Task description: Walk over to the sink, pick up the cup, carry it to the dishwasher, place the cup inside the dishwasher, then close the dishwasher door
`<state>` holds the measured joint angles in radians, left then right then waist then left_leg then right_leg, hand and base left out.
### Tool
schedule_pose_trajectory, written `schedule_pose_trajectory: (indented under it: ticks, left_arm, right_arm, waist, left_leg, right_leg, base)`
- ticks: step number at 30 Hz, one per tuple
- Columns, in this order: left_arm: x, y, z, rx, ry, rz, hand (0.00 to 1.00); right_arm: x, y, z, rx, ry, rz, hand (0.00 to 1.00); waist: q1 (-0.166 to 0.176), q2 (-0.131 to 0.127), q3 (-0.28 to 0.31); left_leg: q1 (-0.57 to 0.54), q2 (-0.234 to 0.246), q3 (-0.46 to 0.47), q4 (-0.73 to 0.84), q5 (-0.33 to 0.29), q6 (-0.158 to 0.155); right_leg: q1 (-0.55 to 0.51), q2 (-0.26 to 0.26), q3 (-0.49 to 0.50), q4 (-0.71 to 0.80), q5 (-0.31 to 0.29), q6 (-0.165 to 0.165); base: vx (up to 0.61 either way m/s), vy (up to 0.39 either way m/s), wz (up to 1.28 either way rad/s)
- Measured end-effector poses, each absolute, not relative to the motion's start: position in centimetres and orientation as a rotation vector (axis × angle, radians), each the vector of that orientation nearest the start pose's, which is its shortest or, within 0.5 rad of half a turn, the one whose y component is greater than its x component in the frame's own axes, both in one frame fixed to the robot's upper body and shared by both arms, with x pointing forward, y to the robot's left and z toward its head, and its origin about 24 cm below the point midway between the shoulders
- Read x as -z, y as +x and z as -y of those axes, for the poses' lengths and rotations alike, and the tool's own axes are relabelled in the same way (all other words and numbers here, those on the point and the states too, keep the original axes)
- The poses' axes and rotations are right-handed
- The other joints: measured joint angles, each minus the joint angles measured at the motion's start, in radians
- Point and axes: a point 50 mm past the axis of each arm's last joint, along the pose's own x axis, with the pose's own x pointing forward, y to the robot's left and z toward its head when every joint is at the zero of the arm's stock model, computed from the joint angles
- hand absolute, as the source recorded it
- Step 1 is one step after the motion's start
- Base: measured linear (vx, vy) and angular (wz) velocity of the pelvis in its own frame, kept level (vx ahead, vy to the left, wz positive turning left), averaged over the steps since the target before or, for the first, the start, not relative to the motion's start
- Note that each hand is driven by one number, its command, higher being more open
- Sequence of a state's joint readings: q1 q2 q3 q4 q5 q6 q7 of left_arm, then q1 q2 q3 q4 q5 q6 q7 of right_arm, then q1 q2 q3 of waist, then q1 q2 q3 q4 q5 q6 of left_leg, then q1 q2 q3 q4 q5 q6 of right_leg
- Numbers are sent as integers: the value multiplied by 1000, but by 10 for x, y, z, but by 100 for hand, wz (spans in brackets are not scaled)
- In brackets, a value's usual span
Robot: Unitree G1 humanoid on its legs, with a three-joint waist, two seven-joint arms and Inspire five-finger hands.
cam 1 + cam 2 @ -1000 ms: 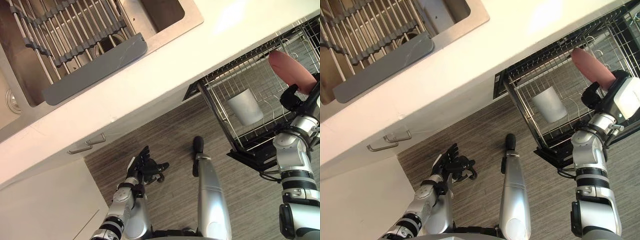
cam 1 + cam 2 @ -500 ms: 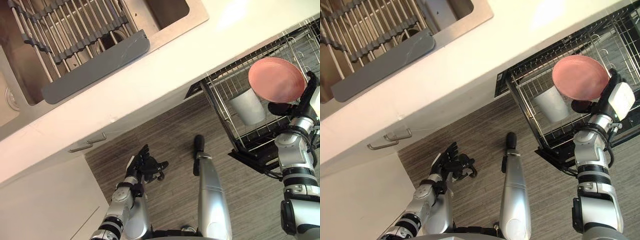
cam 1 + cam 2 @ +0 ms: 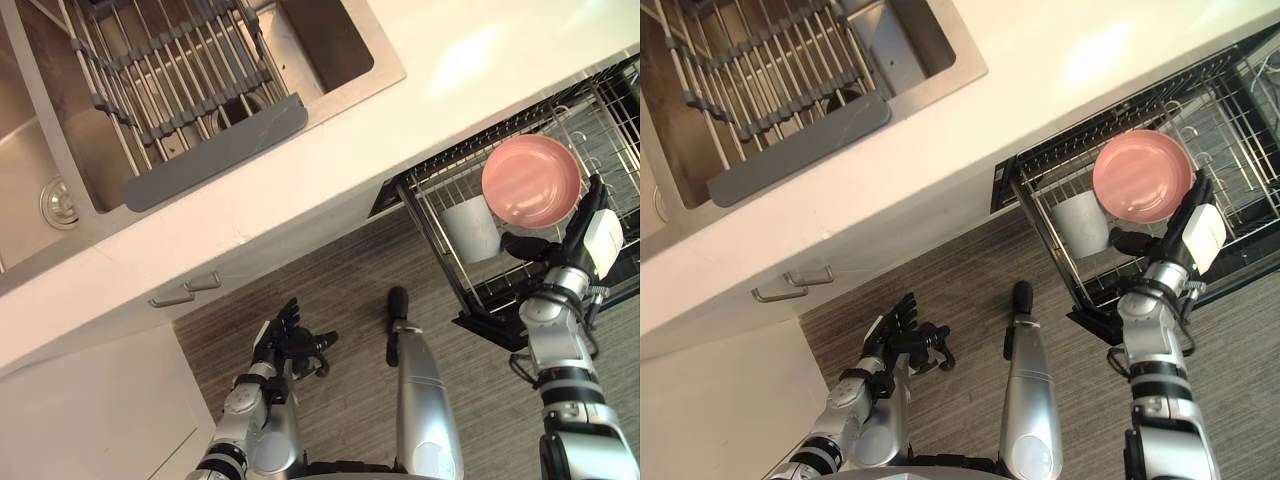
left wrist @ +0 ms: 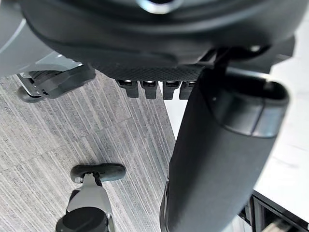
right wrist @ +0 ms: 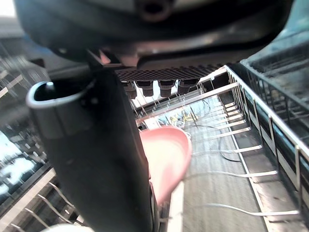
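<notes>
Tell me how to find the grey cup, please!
Follow the long white counter to its right end, where a wire dishwasher rack sticks out below it. The grey cup sits in the rack's left part, right beside a pink bowl next to the right hand. It is the tall, plain, pale one; the bowl is round and pink.

Pink round plate (image 3: pixel 531 180): up on its edge, rim beside the right hand (image 3: pixel 545 248), flat face open to the head camera.
Grey roll-up bar rack (image 3: pixel 190 80): unrolled, well beyond the left hand (image 3: pixel 290 335).
White countertop (image 3: pixel 400 120): stretches between rack and right hand.
Two silver bar handles (image 3: pixel 187 290): side by side, beyond the left hand.
Grey wood-grain floor (image 3: pixel 340 270): beneath the left hand.
</notes>
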<state>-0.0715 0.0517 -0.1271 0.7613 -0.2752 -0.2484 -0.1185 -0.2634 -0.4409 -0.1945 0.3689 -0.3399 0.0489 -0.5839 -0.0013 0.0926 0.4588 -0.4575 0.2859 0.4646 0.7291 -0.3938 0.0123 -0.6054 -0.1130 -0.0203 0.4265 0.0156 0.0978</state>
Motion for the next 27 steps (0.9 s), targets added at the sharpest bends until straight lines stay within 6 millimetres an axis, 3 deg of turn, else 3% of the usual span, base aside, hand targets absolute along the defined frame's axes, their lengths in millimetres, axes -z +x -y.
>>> schedule_pose_trajectory:
  ticks: [6,9,14,19,21,27]
  left_arm:
    - [98,200,-141,97,-185,-517,100]
    - [112,177,-147,70,-186,-590,100]
    - [126,154,-152,35,-169,-677,100]
    - [134,135,-153,-4,-177,-728,100]
    - [136,129,-155,-21,-181,-740,100]
    - [141,118,-152,-72,-238,-763,100]
  right_arm:
    - [-90,249,290,835,-679,142,100]
    - [-92,221,289,910,-626,167,100]
    - [-89,179,289,1016,-530,175,100]
    - [-61,143,292,1118,-320,79,100]
    - [-40,130,285,1142,-176,14,100]
    - [24,95,277,1114,41,-226,100]
  waist:
    - [-1,-33,-69]
    - [-4,-74,-136]
    - [-43,-111,-224]
    - [-66,-114,-285]
    - [-72,-114,-304]
    - [-83,-108,-348]
  left_leg:
    - [99,0,19,-63,8,-14]
    - [175,-5,46,-129,20,-30]
    - [294,-34,87,-249,47,-55]
    - [421,-60,132,-366,75,-82]
    - [472,-62,152,-403,85,-93]
    - [545,-74,166,-465,110,-99]
  right_leg:
    - [93,15,1,-56,2,-2]
    - [156,27,9,-114,9,-5]
    - [251,30,25,-195,15,-3]
    - [340,35,48,-251,16,-2]
    - [376,45,56,-267,15,-3]
    - [431,51,58,-288,11,-7]
  base:
    - [72,-16,-7]
    - [114,-16,-15]
    - [136,10,-14]
    - [129,12,-16]
    - [79,-18,-15]
    - [16,-16,-4]
